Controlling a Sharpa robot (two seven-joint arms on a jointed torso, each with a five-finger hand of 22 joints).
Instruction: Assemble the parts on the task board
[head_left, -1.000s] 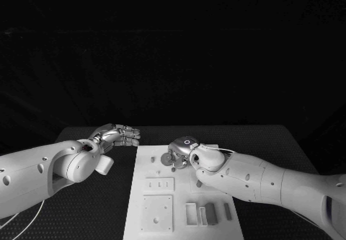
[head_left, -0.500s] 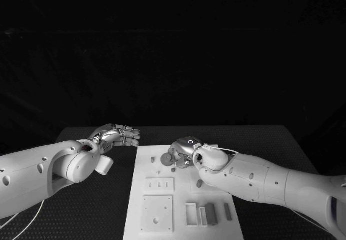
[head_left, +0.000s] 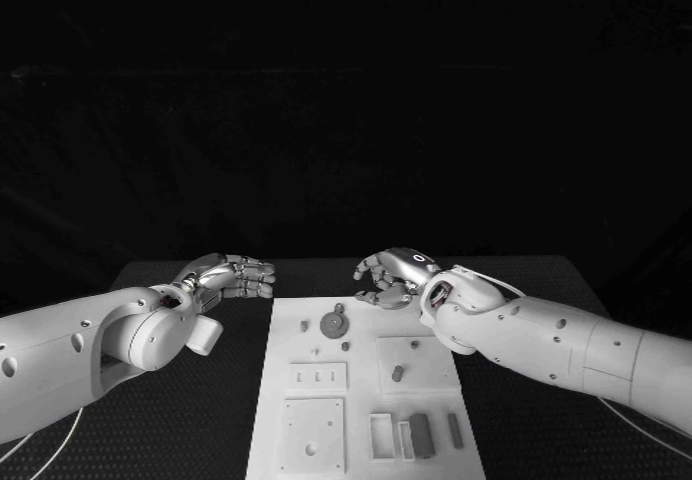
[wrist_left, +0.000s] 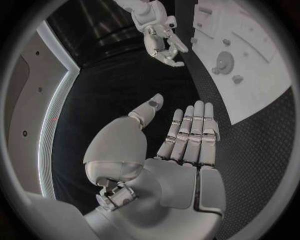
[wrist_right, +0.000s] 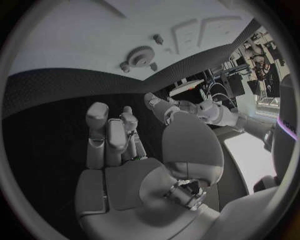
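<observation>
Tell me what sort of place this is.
Likely a robotics lab test bench: a black table under dark drapes holds a white task board with a gear on it, and cabled equipment stands behind.

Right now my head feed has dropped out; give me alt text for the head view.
A white task board lies on a black table, with a small gear near its far end and grey parts at its near end. The right hand hovers beyond the board's far edge, fingers curled, holding nothing; the left hand sits left of the board, also empty.
</observation>
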